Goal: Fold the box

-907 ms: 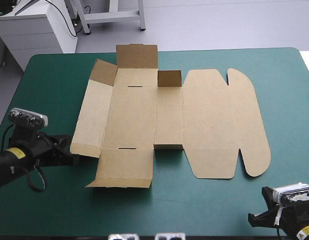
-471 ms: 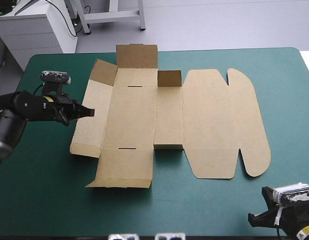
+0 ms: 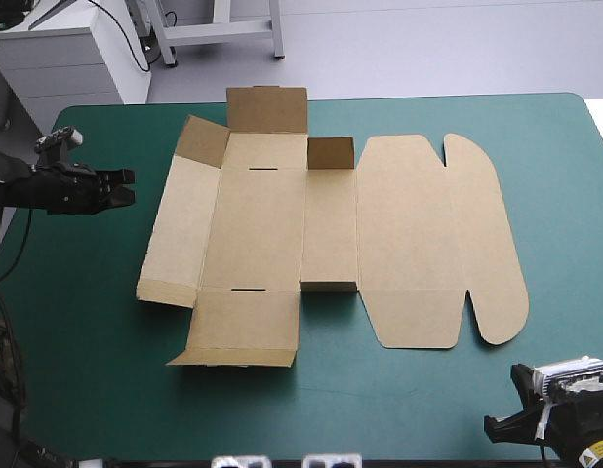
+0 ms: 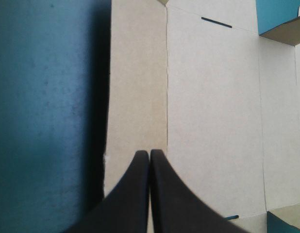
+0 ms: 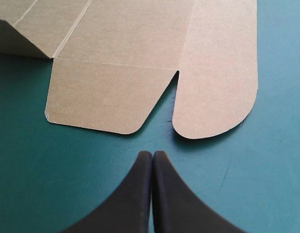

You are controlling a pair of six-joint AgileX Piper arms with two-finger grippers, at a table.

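Left gripper (image 4: 149,154) and right gripper (image 5: 152,155) have jaws together.

I'm in a lab: teal-green cover (image 3: 87,380) on my table (image 3: 399,97), white drawer cabinet (image 3: 62,68) and metal stand (image 3: 223,32) beyond it.

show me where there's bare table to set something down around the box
Widest bare cover: the near strip between the box and the table's near edge, up to the right gripper. Also free: right of the rounded flaps, and the far right corner. Tighter on the left, where the left gripper is beside the box.
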